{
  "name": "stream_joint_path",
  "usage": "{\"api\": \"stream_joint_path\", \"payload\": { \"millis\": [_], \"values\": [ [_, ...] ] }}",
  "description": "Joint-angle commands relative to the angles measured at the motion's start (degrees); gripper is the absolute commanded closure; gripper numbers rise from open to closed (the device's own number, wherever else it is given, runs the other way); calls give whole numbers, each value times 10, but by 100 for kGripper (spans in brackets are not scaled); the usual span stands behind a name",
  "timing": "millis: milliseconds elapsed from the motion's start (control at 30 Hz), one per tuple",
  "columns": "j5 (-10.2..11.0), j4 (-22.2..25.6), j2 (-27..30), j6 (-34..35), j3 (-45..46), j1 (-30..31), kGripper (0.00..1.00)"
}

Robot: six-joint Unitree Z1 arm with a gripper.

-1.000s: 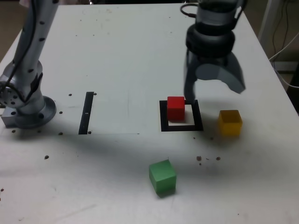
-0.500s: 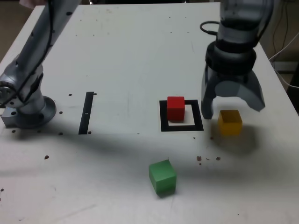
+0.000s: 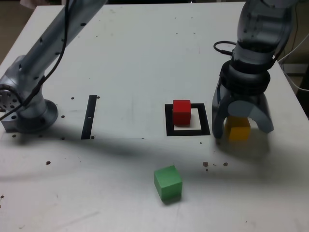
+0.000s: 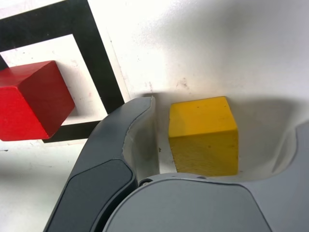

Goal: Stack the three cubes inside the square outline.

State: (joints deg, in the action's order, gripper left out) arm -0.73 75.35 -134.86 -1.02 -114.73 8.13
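Note:
The yellow cube (image 3: 238, 129) (image 4: 203, 135) rests on the table just to the exterior view's right of the square outline (image 3: 187, 129) (image 4: 101, 72). My gripper (image 3: 241, 126) is lowered over it and open, one finger on each side, with gaps showing in the wrist view. The red cube (image 3: 182, 111) (image 4: 30, 99) sits inside the outline toward its far left corner, overlapping the frame. The green cube (image 3: 168, 182) lies alone nearer the table's front.
A thin black strip (image 3: 90, 116) lies at the exterior view's left. The arm's grey base (image 3: 26, 108) stands at the far left edge. Dark specks dot the white table (image 3: 130, 58). Cables hang off the right edge.
The gripper travelled from above and beyond the gap between the red and yellow cubes to the exterior view's right and came down around the yellow cube. No cube has moved.

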Motion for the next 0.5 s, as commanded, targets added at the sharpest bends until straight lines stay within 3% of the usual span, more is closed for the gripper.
{"api": "stream_joint_path", "payload": {
  "millis": [0,133,467],
  "values": [
    [0,-2,-3,3,-2,1,46],
    [5,-12,-2,5,-1,1,70],
    [7,-13,0,4,2,1,72]
  ]
}}
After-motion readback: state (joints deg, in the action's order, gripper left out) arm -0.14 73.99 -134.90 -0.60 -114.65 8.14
